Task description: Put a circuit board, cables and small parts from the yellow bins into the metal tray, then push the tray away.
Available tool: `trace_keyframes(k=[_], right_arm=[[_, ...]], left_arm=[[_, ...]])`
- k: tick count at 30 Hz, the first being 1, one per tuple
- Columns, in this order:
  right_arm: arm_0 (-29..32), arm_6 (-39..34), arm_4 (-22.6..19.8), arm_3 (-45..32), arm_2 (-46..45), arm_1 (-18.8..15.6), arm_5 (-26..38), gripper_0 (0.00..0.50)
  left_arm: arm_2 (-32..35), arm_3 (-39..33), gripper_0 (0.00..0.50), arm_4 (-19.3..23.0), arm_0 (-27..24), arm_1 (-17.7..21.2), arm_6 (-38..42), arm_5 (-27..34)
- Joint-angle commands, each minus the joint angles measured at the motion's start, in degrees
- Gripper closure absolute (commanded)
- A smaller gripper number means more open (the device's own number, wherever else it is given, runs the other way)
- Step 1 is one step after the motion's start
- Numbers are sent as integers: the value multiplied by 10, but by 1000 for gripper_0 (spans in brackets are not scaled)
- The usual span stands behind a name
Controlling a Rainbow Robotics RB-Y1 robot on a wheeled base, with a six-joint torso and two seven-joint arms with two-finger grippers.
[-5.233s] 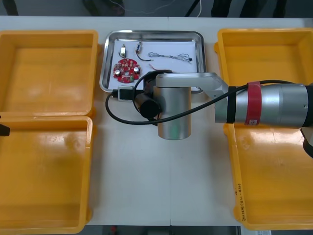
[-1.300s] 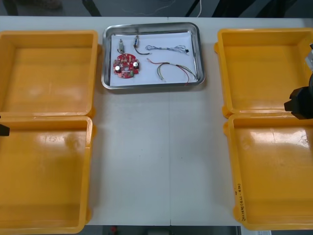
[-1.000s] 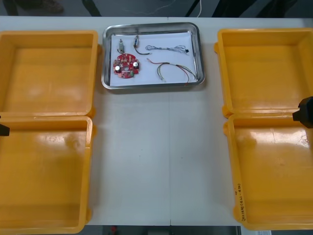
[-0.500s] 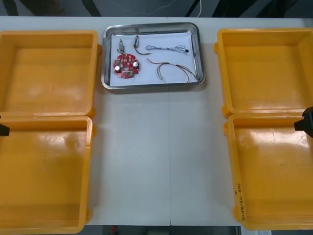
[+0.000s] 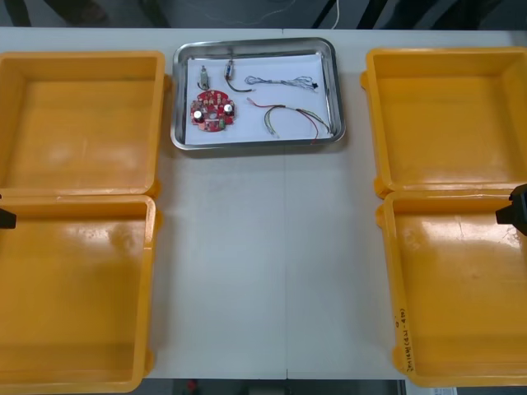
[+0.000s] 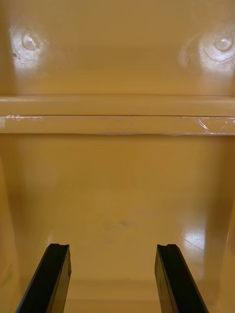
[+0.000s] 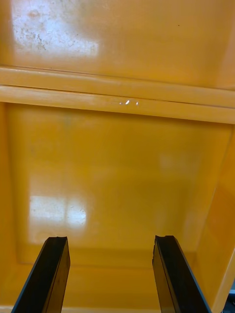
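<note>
The metal tray (image 5: 338, 82), white inside, lies at the far middle of the table. In it are a round red circuit board (image 5: 212, 112), a red and yellow cable (image 5: 292, 117), a twisted blue and white cable (image 5: 282, 81), a short black cable (image 5: 233, 81) and a small metal part (image 5: 202, 81). My right gripper (image 6: 113, 279) hangs open over the bare floor of the near right yellow bin (image 6: 117, 195), and shows at the right edge in the front view (image 5: 516, 207). My left gripper (image 7: 111, 276) hangs open over the near left yellow bin (image 7: 112, 171), with a black tip at the left edge in the front view (image 5: 5, 218).
Two yellow bins stand at the left, far (image 5: 82, 123) and near (image 5: 74, 296), and two at the right, far (image 5: 449, 115) and near (image 5: 457, 296); nothing lies in them. Bare table (image 5: 268, 263) runs between the bins in front of the tray.
The right arm has drawn back from the tray's near edge to the right edge over the near right bin; it is now still. The tray sits farther away than before.
</note>
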Motion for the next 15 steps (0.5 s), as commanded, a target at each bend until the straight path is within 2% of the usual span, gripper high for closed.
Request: trace_keyframes(k=[1, 15], right_arm=[[9, -20, -3, -4, -15, -21, 2, 0], [9, -20, -3, -4, -15, -21, 2, 0]], left_arm=[[16, -15, 0, -5, 8, 26, -49, 4], [16, -15, 0, -5, 8, 26, -49, 4]])
